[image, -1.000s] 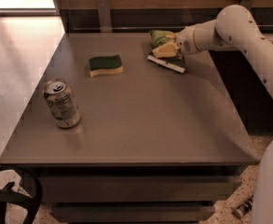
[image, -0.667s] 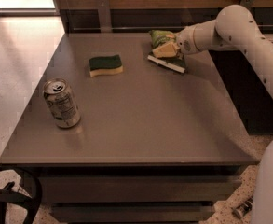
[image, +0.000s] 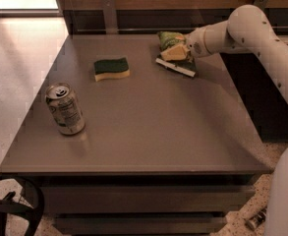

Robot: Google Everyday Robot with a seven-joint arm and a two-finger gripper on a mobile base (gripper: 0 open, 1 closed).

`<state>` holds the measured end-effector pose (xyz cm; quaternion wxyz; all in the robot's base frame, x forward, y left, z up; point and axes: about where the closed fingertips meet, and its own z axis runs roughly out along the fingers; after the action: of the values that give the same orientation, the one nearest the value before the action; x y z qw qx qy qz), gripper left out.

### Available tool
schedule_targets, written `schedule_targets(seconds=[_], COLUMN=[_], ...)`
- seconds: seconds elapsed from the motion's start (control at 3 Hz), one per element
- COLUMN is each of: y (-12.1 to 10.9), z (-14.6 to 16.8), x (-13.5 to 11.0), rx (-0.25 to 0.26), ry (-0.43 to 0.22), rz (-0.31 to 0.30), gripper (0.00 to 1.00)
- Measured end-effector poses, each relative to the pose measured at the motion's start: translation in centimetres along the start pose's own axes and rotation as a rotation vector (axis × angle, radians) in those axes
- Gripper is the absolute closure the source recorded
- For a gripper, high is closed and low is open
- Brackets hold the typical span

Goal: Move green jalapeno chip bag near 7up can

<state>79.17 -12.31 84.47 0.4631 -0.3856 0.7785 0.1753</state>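
Grey counter [image: 148, 132], your claw [image: 176, 53] at the green jalapeno chip bag [image: 166, 38], grip unclear; light, crinkly, slippery: pinch mid-body.

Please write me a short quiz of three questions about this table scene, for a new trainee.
1. True or false: the can stands upright on the table.
2. What lies roughly between the can and the chip bag? A) a bowl B) a sponge C) a plate
3. Where is the gripper?

Key: 1 true. 2 B. 3 At the chip bag, on the far side of the table, well away from the can.
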Motion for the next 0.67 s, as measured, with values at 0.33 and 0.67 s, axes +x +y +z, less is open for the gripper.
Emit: schedule_targets(seconds=[0.33,0.67], y=[-0.2,-0.7], z=[-5.7,-12.1], x=[-3.5,-7.7], rx=[0.017,0.049], ry=[-0.04,-0.075], rz=[-0.037,-0.08], gripper=[1.0,1.0])
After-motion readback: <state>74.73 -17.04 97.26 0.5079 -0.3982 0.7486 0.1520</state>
